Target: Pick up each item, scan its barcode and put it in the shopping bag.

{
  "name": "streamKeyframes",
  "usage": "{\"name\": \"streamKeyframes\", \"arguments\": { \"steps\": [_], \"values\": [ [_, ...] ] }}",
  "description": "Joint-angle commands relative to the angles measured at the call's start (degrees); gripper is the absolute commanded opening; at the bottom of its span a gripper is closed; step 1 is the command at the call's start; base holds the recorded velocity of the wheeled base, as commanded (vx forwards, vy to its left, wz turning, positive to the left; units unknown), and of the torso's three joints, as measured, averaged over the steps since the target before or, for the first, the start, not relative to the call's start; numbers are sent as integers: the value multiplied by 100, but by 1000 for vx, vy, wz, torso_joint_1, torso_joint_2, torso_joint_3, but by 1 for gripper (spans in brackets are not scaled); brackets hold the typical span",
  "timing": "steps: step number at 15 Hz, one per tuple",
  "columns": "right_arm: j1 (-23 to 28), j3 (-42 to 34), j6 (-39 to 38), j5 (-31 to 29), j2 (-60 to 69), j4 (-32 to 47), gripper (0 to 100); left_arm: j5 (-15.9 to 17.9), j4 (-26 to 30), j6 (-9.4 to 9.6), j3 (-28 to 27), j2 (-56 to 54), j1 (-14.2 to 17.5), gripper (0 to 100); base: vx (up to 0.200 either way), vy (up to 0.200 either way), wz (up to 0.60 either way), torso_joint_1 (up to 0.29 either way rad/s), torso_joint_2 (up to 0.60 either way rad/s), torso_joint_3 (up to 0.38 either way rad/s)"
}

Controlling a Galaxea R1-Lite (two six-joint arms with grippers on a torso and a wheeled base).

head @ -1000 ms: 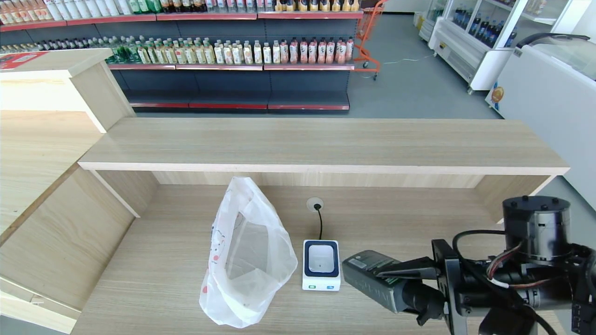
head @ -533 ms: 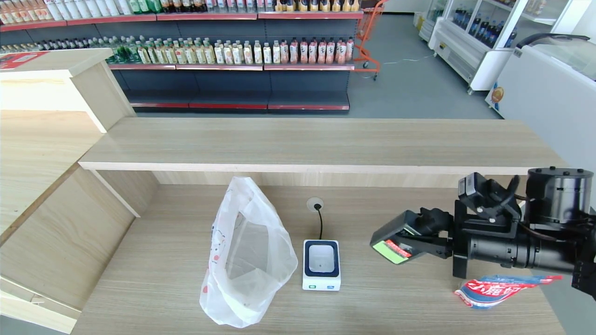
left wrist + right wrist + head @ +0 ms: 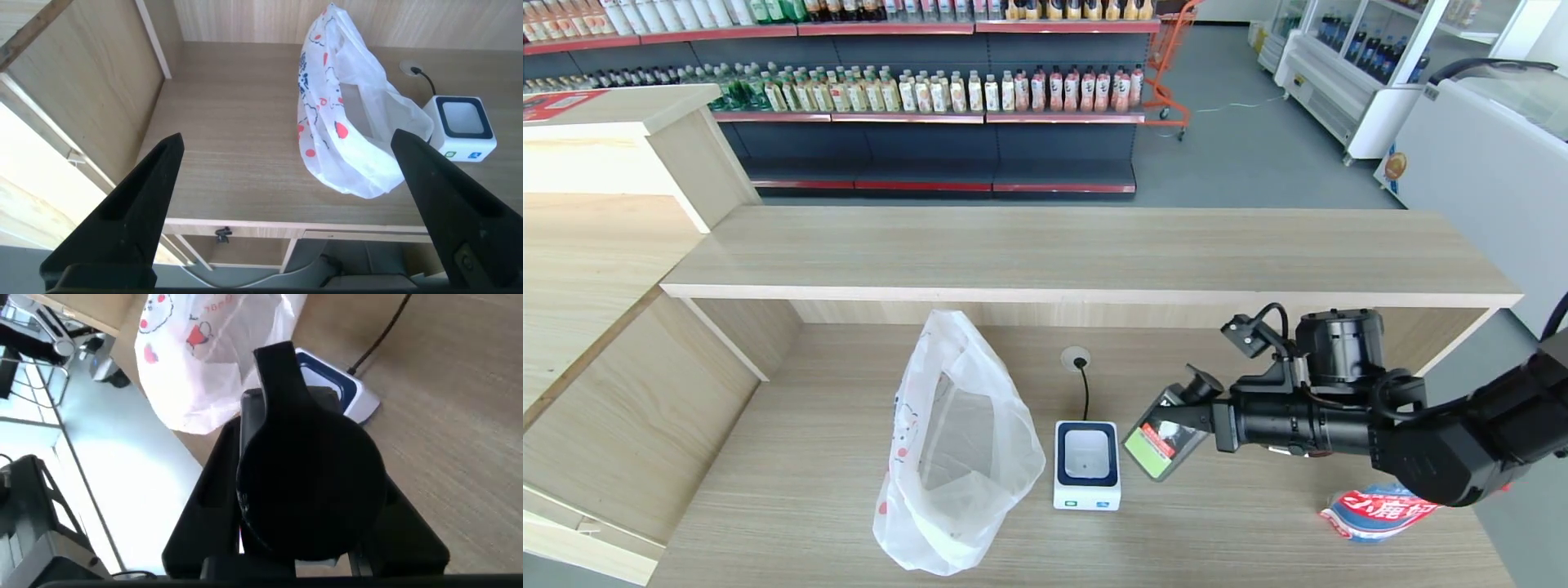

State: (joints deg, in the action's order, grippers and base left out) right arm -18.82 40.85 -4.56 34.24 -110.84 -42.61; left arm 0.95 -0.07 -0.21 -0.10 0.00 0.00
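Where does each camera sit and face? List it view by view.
Head: up high, looking forward and down at the counter; right hand holds a box by the scanner.
Left wrist: on the left arm, over bag; open left hand frames it.
Right wrist: behind the right hand, facing the scanner.
Shared: bag and scanner.

Light wooden surface (image 3: 809, 457), raised ledge (image 3: 1086, 249) along far edge; round cable port (image 3: 1076, 358) set in surface near ledge. Beyond – long shelf rack (image 3: 931, 122), rows of bottles (image 3: 1013, 90). Orange trolley (image 3: 1172, 61) at rack's right end. Grey floor (image 3: 1241, 155). Far right – white chest freezers (image 3: 1478, 155).
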Motion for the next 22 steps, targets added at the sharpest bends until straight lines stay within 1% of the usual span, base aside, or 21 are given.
{"name": "streamKeyframes", "arguments": {
  "steps": [1,3,6,8,11,14,22],
  "values": [
    [-324,230,-45,-234,-694,-20,0,2,-1,-6,1,0,0,100,0,0,0,0,0,0],
    [-464,389,-54,-313,-1045,-195,0,2,-1,-6,1,0,0,100,0,0,0,0,0,0],
    [-649,652,-177,-682,-1406,-380,0,2,-1,3,1,0,0,100,0,0,0,0,0,0],
    [-737,731,-212,-805,-1573,-529,0,2,-1,-6,1,0,0,100,0,0,0,0,0,0],
    [-957,1030,-300,-937,-1792,-565,0,2,-1,3,1,0,0,100,0,0,0,0,0,0],
    [-1071,1364,-300,-1095,-2030,-573,0,2,-1,-6,1,0,0,100,0,0,0,0,0,0],
    [-1115,1417,-282,-1227,-2003,-582,0,2,-1,-6,1,0,0,100,0,0,0,0,0,0]
  ]
}}
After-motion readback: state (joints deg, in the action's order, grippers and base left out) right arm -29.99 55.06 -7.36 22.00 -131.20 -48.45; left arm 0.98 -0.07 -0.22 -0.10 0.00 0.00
